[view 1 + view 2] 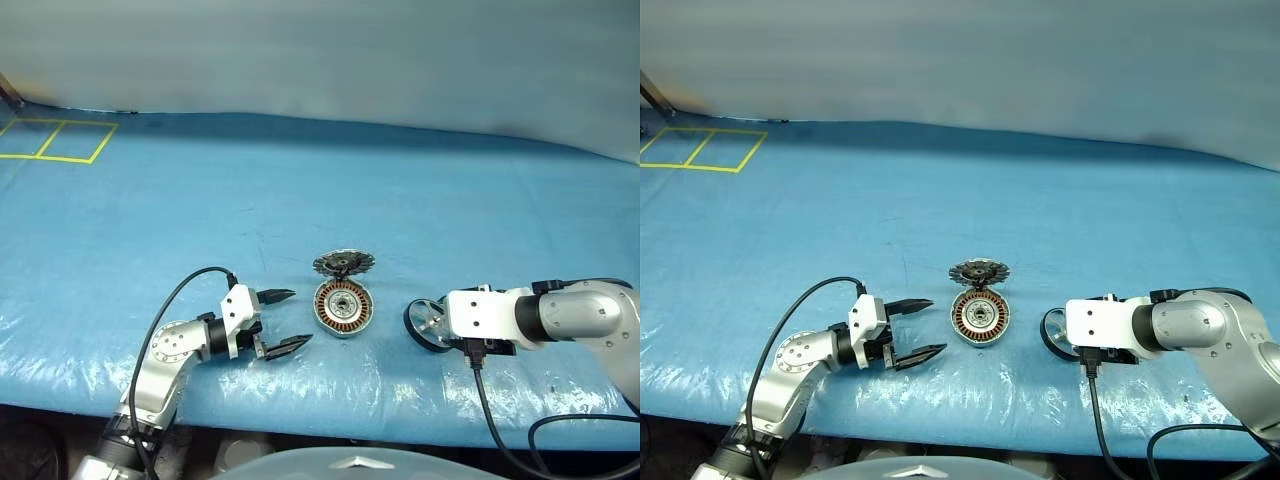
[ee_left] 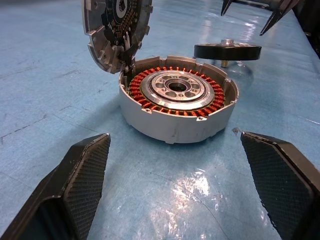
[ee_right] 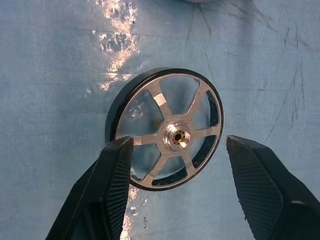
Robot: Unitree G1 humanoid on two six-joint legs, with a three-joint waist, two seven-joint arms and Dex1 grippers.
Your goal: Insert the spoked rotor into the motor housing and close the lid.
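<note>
1 spoked rotor [image 3: 167,130] flat, black rim | left gripper wide, right part open, both empty

Open housing between two arms on the blue worktop [image 1: 300,190]

The motor housing [image 1: 343,308] sits centre with the lid [image 1: 343,263] raised behind; left gripper [image 1: 282,319] gapes beside it; the spoked rotor [image 1: 427,322] lies right.

Gleaming as polished metal on the spoked rotor's [image 3: 172,131] spokes, matt black at its rim. Looking brushed grey metal on the motor housing [image 2: 176,120], coppery windings shining. Lying glossy, wrinkled blue plastic over the counter [image 1: 300,190].
</note>
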